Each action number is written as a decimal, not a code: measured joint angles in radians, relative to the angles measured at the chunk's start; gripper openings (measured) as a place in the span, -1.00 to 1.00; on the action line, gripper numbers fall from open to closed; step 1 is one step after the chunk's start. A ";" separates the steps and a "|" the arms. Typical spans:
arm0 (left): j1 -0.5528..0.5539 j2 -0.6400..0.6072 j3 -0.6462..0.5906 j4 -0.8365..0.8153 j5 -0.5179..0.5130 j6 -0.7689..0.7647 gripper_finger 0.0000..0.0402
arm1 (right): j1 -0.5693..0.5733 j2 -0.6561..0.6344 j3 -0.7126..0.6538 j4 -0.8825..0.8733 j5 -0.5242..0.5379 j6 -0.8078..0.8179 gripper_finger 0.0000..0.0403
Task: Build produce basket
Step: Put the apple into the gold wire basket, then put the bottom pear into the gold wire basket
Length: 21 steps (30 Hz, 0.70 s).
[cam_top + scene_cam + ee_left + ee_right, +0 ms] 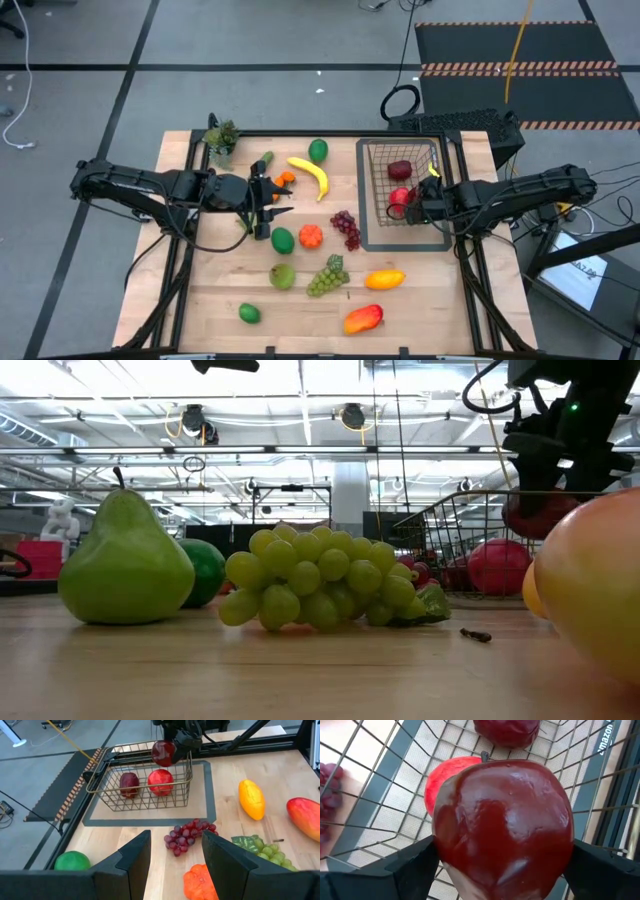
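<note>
The wire-mesh basket stands on a dark tray at the table's far right. Inside it lie a dark red fruit and a red apple. My right gripper is shut on a third, dark red apple over the basket, at about rim height. My left gripper hovers open and holds nothing, above the produce on the table's left half. Before it lie purple grapes and an orange fruit. My right gripper pinches the dark red apple between its two fingers, one on each of two opposite sides. The fingers slant down at it from the table's right side. The apple hangs clear over the basket's inside, above the red apple lying there.
Loose on the wood lie a banana, green grapes, a pear, two mangoes, limes and a cucumber. A potted plant stands at the far left corner.
</note>
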<state>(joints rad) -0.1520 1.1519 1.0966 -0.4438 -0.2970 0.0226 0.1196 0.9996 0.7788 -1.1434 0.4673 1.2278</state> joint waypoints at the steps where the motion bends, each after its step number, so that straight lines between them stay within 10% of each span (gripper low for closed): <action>1: 0.000 0.000 0.000 0.000 0.000 -0.001 -0.12 | 0.000 0.005 0.000 0.004 0.000 -0.013 0.87; 21: 0.000 0.000 0.000 0.000 0.000 -0.006 -0.12 | -0.039 -0.062 0.000 0.065 -0.053 -0.064 0.96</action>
<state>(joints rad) -0.1520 1.1519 1.0966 -0.4442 -0.2970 0.0166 0.0807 0.9378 0.7784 -1.0782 0.4145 1.1639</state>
